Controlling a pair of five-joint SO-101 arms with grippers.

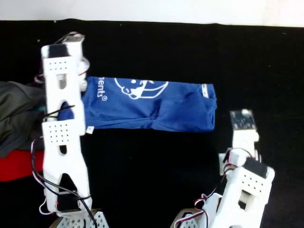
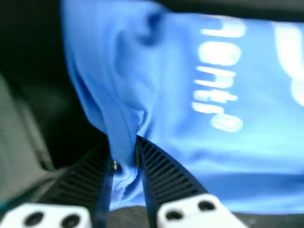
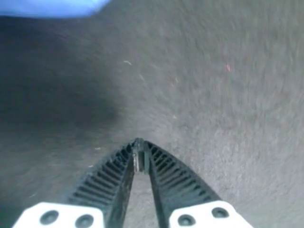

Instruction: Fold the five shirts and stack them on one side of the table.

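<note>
A blue shirt (image 1: 152,105) with white print lies folded into a long band across the middle of the black table. My left gripper (image 2: 124,159) is shut on a fold of the blue shirt (image 2: 199,95) at its left end. In the high view the left arm (image 1: 61,118) stretches over that end. My right gripper (image 3: 138,154) is shut with nothing in it, above bare black cloth, near the shirt's right end. The right arm (image 1: 244,161) stands at the front right. A grey shirt (image 1: 16,114) and a red shirt (image 1: 16,164) lie at the left edge.
The black tablecloth (image 1: 152,180) covers the table, with open room in front of and behind the blue shirt. A white wall strip (image 1: 190,12) runs along the far edge. The arm bases (image 1: 76,218) stand at the near edge.
</note>
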